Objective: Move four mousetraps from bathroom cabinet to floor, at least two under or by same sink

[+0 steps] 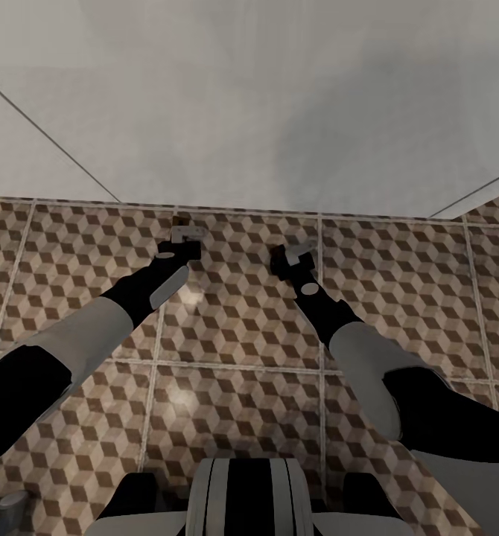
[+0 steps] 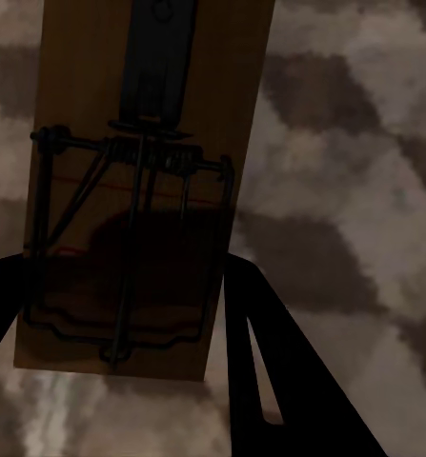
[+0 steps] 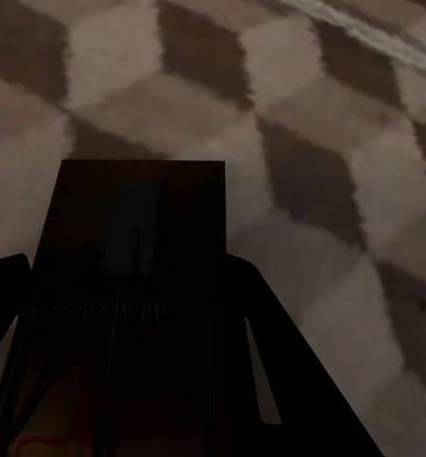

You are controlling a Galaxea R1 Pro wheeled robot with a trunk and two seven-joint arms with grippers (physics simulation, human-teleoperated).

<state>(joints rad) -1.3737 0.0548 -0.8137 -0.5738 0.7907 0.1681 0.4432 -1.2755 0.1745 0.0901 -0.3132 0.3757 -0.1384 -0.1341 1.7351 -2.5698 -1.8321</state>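
1. The left gripper (image 2: pixel 127 314) has its dark fingers (image 2: pixel 270 362) clamped on a mousetrap (image 2: pixel 141 124), a brown board with wire spring and bar, held between them above the tiles.
2. The right gripper (image 3: pixel 136 324) grips a second mousetrap (image 3: pixel 141 219), lying in deep shadow between its fingers (image 3: pixel 279 381).
3. In the head view both grippers, left (image 1: pixel 181 242) and right (image 1: pixel 294 260), reach low over the bathroom floor (image 1: pixel 242 335), near a white wall (image 1: pixel 249 97).
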